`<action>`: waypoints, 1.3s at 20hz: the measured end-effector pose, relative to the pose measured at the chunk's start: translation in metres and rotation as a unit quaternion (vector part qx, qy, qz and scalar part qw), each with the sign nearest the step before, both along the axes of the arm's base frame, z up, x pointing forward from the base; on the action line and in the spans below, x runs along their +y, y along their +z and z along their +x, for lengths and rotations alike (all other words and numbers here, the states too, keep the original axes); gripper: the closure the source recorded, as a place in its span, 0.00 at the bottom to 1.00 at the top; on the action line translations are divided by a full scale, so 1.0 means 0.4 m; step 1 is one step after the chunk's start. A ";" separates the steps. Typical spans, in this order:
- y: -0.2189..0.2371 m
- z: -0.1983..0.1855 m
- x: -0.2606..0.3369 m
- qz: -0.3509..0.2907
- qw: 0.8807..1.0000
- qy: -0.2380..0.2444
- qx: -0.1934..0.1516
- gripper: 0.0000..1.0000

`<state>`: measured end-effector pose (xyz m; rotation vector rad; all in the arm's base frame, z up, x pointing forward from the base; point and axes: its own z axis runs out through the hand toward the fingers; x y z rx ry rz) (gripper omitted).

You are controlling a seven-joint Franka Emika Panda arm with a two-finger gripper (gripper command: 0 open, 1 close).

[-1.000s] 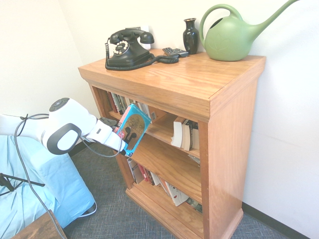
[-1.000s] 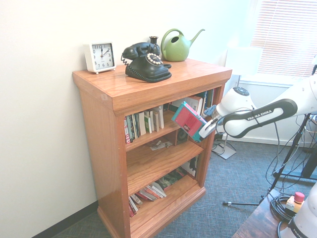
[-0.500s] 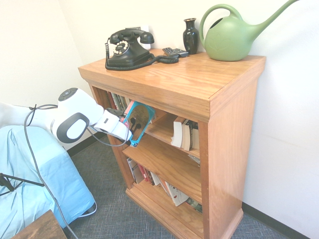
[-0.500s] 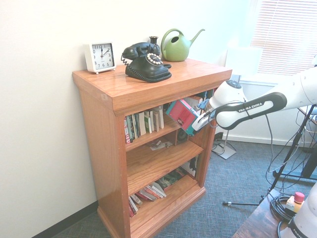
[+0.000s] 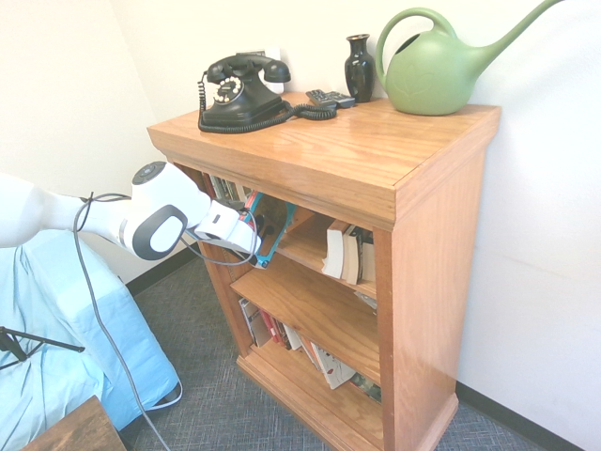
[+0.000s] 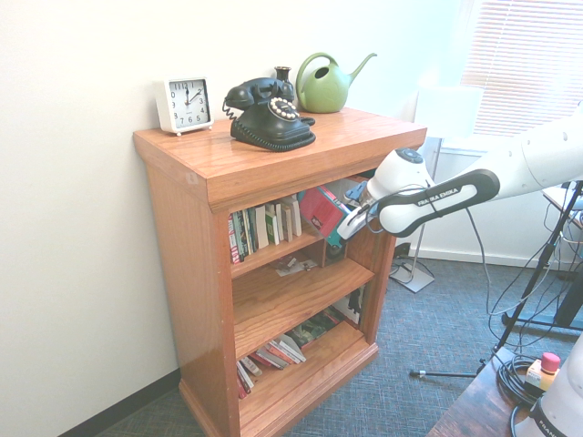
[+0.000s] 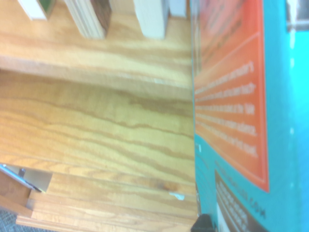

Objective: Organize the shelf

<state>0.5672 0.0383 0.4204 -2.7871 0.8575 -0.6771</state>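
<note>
Our gripper is clamped on the teal-and-red book. We should keep it upright entering the shelf's top tier, clear of the standing books.

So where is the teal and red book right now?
The book is in the hand, at the open front of the shelf's top tier, beside the standing books in the second exterior view.

A black rotary telephone, a dark glazed vase, a green plastic watering can and a white square clock line the shelf top's back edge.
</note>
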 end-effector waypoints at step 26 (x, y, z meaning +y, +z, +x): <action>-0.002 0.109 0.040 -0.020 1.000 0.001 -0.008 0.00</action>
